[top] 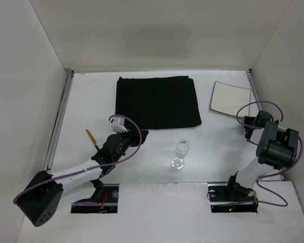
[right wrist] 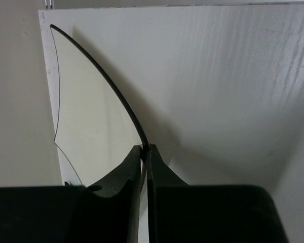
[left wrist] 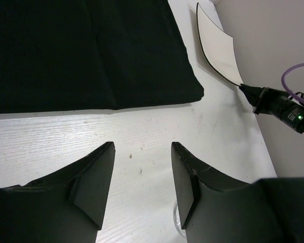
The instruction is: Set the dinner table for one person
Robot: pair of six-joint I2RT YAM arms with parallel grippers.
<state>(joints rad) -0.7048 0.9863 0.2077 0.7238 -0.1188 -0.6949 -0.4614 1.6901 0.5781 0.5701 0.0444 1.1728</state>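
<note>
Plain white walls rise around the dinner table.

Dinner table: matt white, faintly grained. Black mat ahead of left gripper: matt cloth. Square plate in right gripper: glossy, smooth. Wine glass: clear glass.

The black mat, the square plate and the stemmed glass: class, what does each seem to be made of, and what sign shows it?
Black mat: cloth, matte; a fold crease and soft edges.
Square plate: thin, smooth, white with a dark rim, faint sheen; ceramic or plastic, cannot tell.
Stemmed glass: clear, see-through, bright glints; glass or clear plastic.
</note>
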